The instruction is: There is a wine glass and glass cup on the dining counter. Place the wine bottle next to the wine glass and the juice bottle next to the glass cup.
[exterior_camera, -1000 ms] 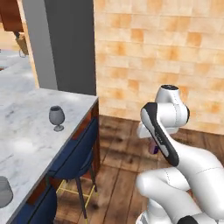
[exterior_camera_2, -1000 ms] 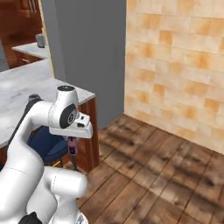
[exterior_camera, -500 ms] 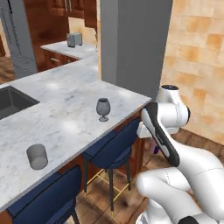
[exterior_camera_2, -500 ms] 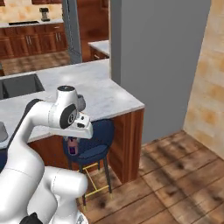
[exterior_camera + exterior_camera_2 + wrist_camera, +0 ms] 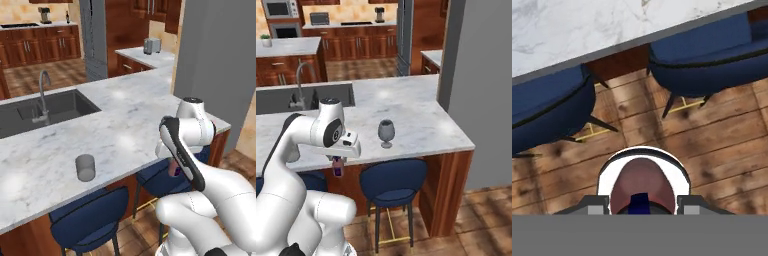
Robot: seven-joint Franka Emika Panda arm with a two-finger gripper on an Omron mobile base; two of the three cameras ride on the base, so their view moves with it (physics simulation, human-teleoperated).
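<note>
My gripper (image 5: 337, 161) hangs below the edge of the dining counter (image 5: 421, 120), shut on the juice bottle (image 5: 337, 169), a small pinkish bottle with a purple cap. From above, the juice bottle (image 5: 643, 190) sits between my gripper (image 5: 643, 204) tips, over the wood floor. The wine glass (image 5: 386, 132) stands on the marble near the counter's front edge, to the right of my hand. The glass cup (image 5: 85, 167) stands on the dining counter (image 5: 125, 135), left of the arm. The wine bottle (image 5: 67, 17) is a tiny slim dark shape on the far back counter.
Dark blue stools (image 5: 393, 182) stand tucked under the counter's edge, one right below my hand (image 5: 542, 110). A sink (image 5: 45, 107) with a tap is set in the marble at the left. A grey pillar (image 5: 481, 75) rises at the counter's right end.
The whole picture has shifted: the base has moved, bringing the long counter, sink and glass cup into view. The gripper holds the juice bottle as before.
</note>
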